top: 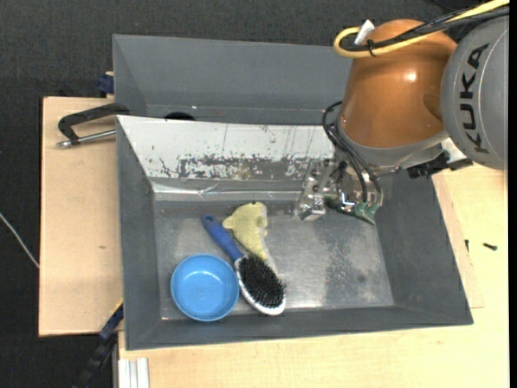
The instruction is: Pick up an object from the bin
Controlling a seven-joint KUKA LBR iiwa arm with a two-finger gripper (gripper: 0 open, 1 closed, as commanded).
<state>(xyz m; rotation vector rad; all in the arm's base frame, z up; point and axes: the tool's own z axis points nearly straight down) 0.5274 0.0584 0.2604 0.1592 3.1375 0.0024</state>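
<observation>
- End effector (pixel 317 198) hanging low near back wall of grey metal bin (pixel 420 249), over bare floor. Wide or narrow: cannot tell. Nothing seen in its grip.
- Pale yellow crumpled soft lump (pixel 249 223) lying nearest, just camera-left of it.
- Brush with blue handle, white oval head and black bristles (pixel 257 280) touching lump.
- Round blue plastic bowl (pixel 203 288) sitting against brush head, front-left corner.
- Risks, as I am judging:
  - Closing here is probably catching nothing, or scraping back wall.
  - Lump is likely squashing and slipping out.
  - Brush handle may be getting dragged along with lump.
</observation>
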